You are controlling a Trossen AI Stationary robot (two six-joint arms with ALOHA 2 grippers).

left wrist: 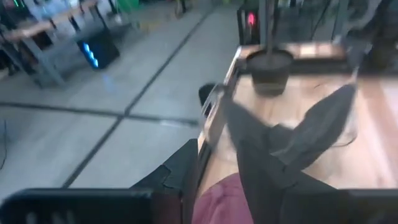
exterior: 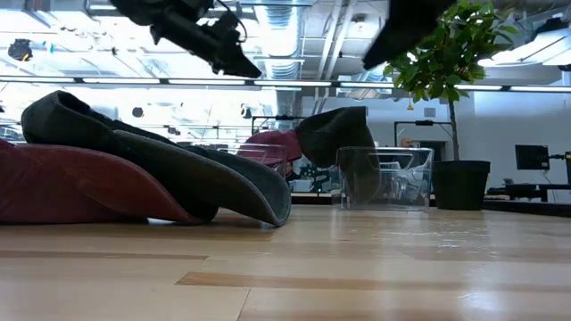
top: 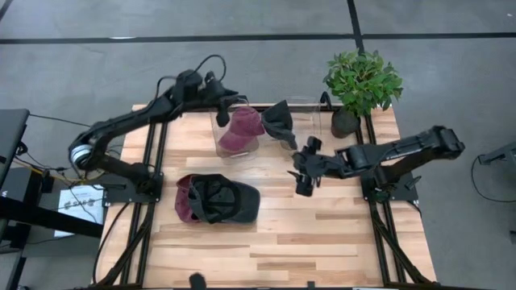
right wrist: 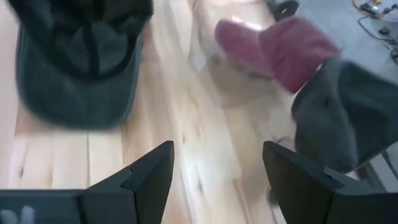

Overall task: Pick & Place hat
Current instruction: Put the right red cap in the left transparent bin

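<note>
Two caps lie stacked on the table's near left: a dark grey cap [top: 228, 200] [exterior: 178, 160] [right wrist: 81, 56] rests on top of a maroon cap [top: 185, 200] [exterior: 71, 183]. At the far side, a maroon hat [top: 240, 130] [right wrist: 280, 53] sits in a clear container [top: 219, 129]. A dark grey hat [top: 280, 121] [exterior: 335, 134] [left wrist: 292, 143] drapes over the rim of a second clear container [top: 310, 113] [exterior: 384, 178]. My right gripper [top: 302, 173] [right wrist: 217, 180] hovers open over bare table, near the grey hat. My left gripper [top: 219, 95] [exterior: 223, 49] hangs above the maroon hat's container.
A potted plant [top: 361, 80] [exterior: 459, 89] stands at the far right corner beside the second container. Bare wood lies across the table's near and right parts [top: 339, 234]. Beyond the far edge there is grey floor.
</note>
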